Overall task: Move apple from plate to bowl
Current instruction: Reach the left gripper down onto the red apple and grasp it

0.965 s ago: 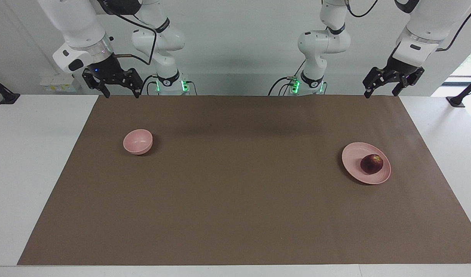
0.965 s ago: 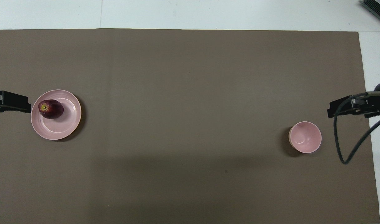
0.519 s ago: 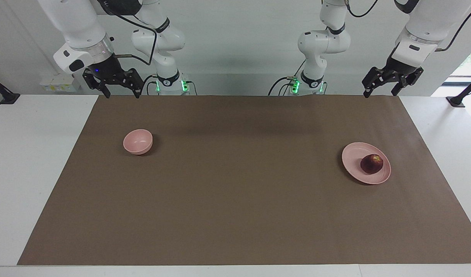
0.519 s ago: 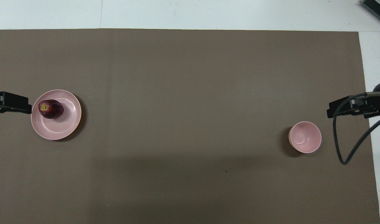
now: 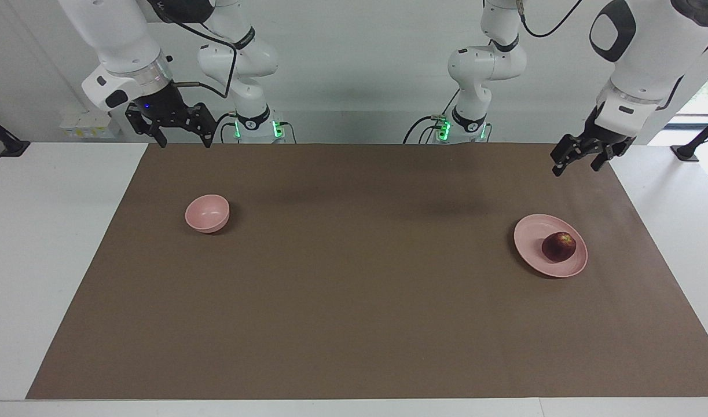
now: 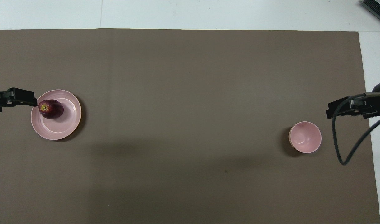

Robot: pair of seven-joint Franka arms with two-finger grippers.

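The apple [image 5: 558, 246] lies on the plate [image 5: 533, 231] (bowl [image 5: 207, 213] well apart). The left gripper [image 5: 578, 165] hangs near the plate, jaws open, empty; the right gripper [image 5: 183, 139], open and empty, waits.

The apple [image 5: 558, 246] lies on the plate [image 5: 533, 234], on the part of it toward the left arm's end of the counter [image 5: 52, 243]. The plate rests on the brown mat [image 5: 354, 301] at that end. The bowl [image 5: 207, 213] stands upright on the mat toward the right arm's end, well apart from the plate and a little nearer to the robots. The left hand [image 5: 578, 168] hangs in the air over the mat toward the left arm's end, above and apart from the plate, its fingers spread and holding nothing. The right hand [image 5: 184, 142] waits over the mat toward the right arm's end, fingers spread, empty.
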